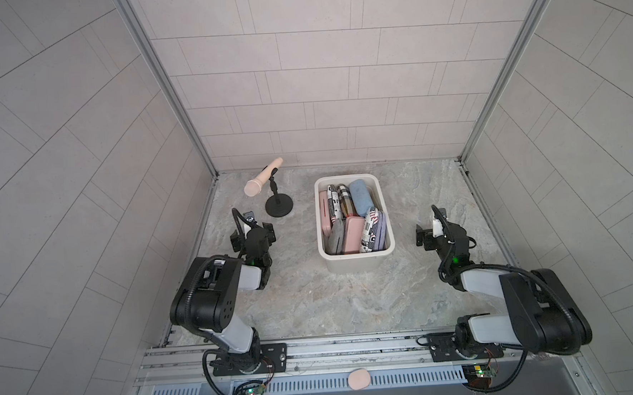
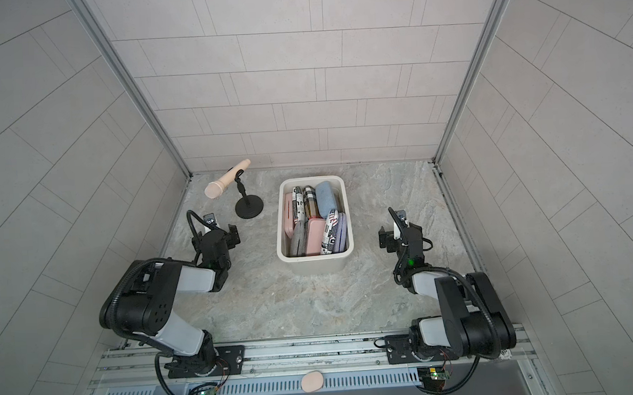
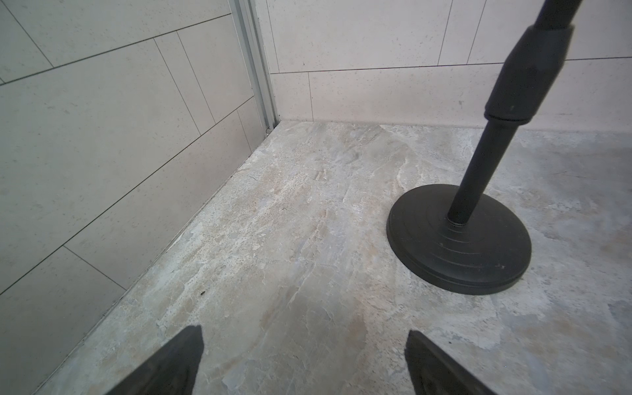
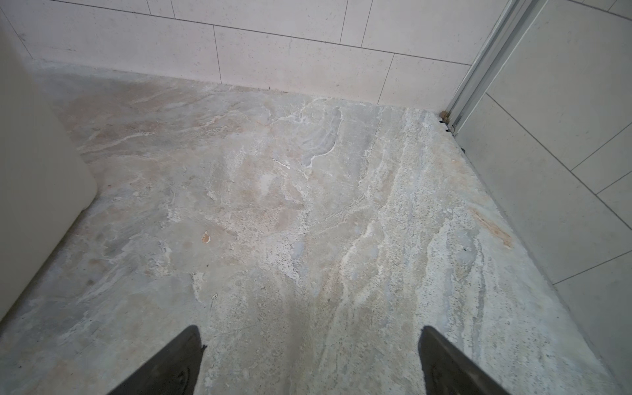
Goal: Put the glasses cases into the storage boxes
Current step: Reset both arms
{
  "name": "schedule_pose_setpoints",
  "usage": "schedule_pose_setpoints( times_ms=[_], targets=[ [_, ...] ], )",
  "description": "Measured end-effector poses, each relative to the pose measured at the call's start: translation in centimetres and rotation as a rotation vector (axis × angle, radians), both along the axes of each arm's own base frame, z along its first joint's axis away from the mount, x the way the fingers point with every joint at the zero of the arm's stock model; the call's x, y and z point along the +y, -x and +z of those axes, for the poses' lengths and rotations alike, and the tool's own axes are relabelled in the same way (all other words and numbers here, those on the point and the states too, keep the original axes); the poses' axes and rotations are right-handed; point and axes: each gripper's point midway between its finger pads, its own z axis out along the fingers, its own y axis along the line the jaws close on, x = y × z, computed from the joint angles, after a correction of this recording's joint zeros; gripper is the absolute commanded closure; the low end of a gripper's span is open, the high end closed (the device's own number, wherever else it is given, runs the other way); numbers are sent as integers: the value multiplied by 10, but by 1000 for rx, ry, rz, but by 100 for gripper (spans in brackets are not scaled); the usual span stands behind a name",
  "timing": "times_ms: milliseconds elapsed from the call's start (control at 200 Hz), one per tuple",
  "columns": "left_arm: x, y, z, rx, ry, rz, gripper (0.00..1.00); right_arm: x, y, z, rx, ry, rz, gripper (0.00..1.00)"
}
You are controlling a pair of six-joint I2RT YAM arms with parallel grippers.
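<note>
**Figure: Marbled stone desk (image 1: 313,302) inside a tiled enclosure, with one arm on each side of a filled storage box (image 1: 354,266).**

The cream storage box stands at mid-desk. The glasses cases (image 1: 354,234) are packed inside it: pink, grey, lavender, light blue, plaid and newspaper-print. The left end effector (image 3: 304,337) sits to the left of the box, just near of the black stand (image 1: 279,207) that carries a pink microphone (image 1: 262,177). Its jaws are spread, with only desk between them. The right end effector (image 4: 309,331), to the right of the box, is likewise spread wide over bare desk. A small pink oval pad (image 1: 359,379) lies on the near rail.
</note>
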Motion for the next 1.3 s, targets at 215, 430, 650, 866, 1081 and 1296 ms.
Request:
schedule_pose_setpoints(
  times_ms=[215, 430, 650, 866, 1081, 1296],
  targets=[
    [0, 0, 0, 0, 0, 0, 0, 2, -18, -21, 68, -1, 13, 0],
    [0, 0, 0, 0, 0, 0, 0, 1, -38, 1, 21, -12, 8, 0],
    [0, 0, 0, 0, 0, 0, 0, 1, -35, -5, 49, -13, 9, 0],
    [0, 0, 0, 0, 0, 0, 0, 1, -35, -6, 54, -13, 9, 0],
    [0, 0, 0, 2, 0, 0, 0, 1, -35, -7, 55, -13, 10, 0],
    [2, 1, -2, 8, 3, 3, 0, 1, -34, -8, 61, -13, 9, 0]
  ],
)
